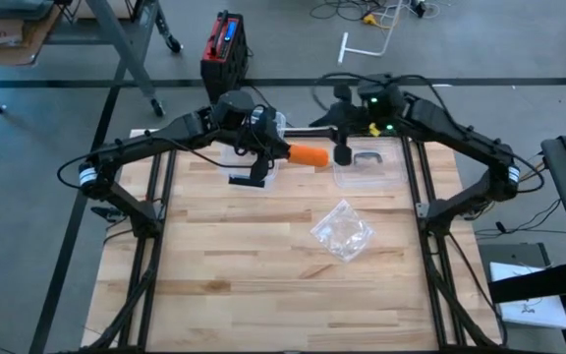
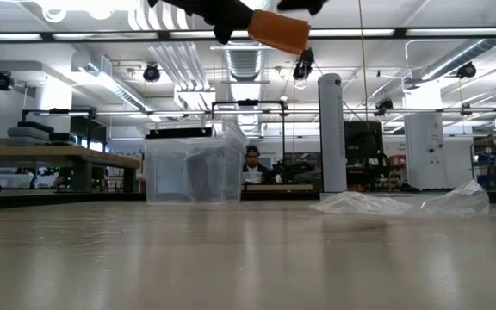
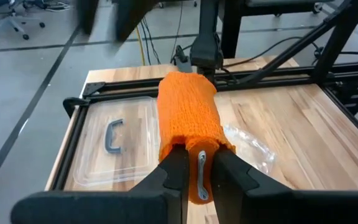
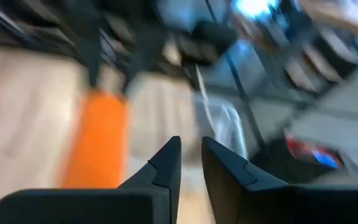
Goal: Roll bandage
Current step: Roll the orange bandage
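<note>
My left gripper (image 3: 199, 155) is shut on an orange rolled bandage (image 3: 188, 106), high above the table's far middle (image 1: 310, 155) and at the top of the low view (image 2: 278, 30). A small metal clip (image 3: 201, 177) sits on the roll between the fingers. My right gripper (image 1: 342, 153) hovers just off the roll's free end. Its fingers (image 4: 191, 146) stand a narrow gap apart with nothing between them, and the roll (image 4: 98, 137) lies to one side of them. My left gripper pinches the roll's near end (image 3: 194, 142) between its two fingers. The fingers come from the table's left, slanting slightly down, and lie along the roll. The roll sticks out ahead of the fingers toward the right arm, roughly level and lifted clear of the table.
A clear plastic tray (image 1: 367, 169) with a grey handle (image 3: 114, 134) lies on the far part of the table under the grippers. A crumpled clear bag (image 1: 342, 231) lies at mid-table. A clear box (image 2: 192, 168) stands toward the far left. The near half is bare wood.
</note>
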